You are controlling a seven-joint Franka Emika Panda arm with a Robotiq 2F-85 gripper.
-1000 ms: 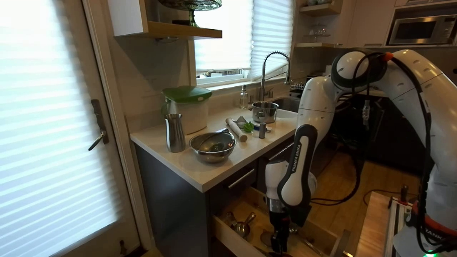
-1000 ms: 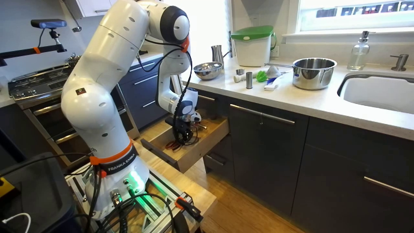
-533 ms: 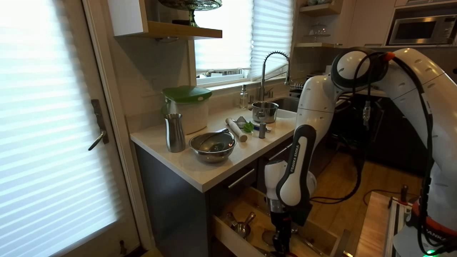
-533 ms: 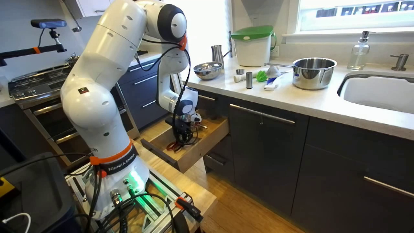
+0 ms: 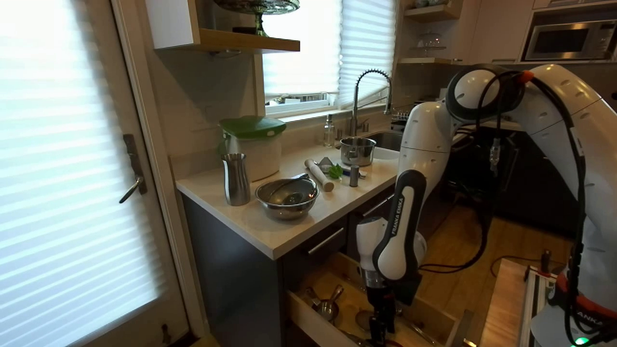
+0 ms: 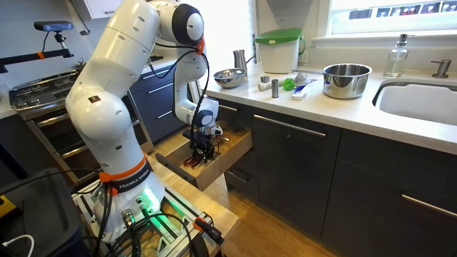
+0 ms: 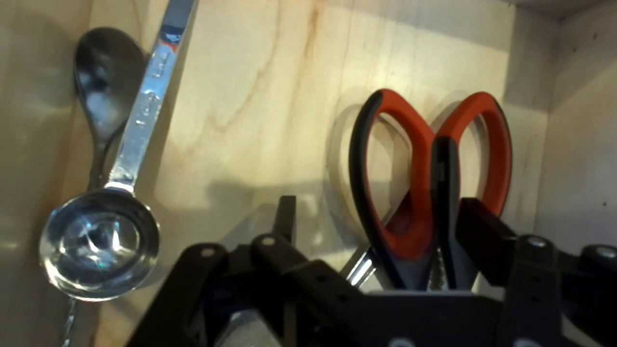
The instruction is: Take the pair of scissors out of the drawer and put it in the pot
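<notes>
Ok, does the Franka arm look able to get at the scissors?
Probably yes: the drawer is pulled out, the pincer stands open, and in the wrist view no other object covers the handles of the scissors. But one finger overlaps a handle loop, so it may need shifting first.

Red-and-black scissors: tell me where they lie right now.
In the wrist view, the scissors are right of centre, lying in the drawer to the right of the measuring spoon, handles in view, with the open gripper covering part of them.
</notes>
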